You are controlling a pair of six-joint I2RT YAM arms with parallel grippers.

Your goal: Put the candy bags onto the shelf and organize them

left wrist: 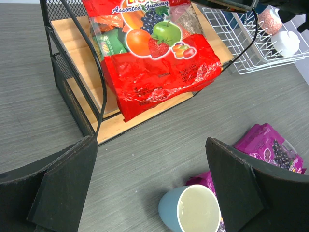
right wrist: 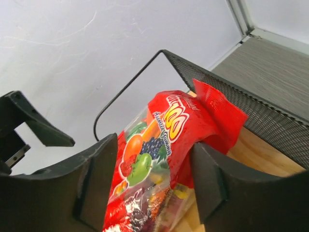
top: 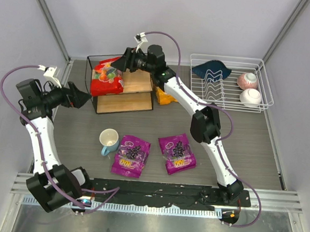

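Top external: glossy red bag (top: 107,77), wooden shelf (top: 138,82)

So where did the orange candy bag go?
In the top view, the orange-yellow bag lies on the table just right of the shelf, partly hidden under the right arm, with the white dish rack further right.

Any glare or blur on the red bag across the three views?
Top external: red candy bag sharp but small, lettering unreadable. Left wrist: sharp, soft sheen on the crinkled film, print readable; own fingers fairly sharp. Right wrist: bag in focus at centre, softening near the bottom edge; right gripper dark, defocused.
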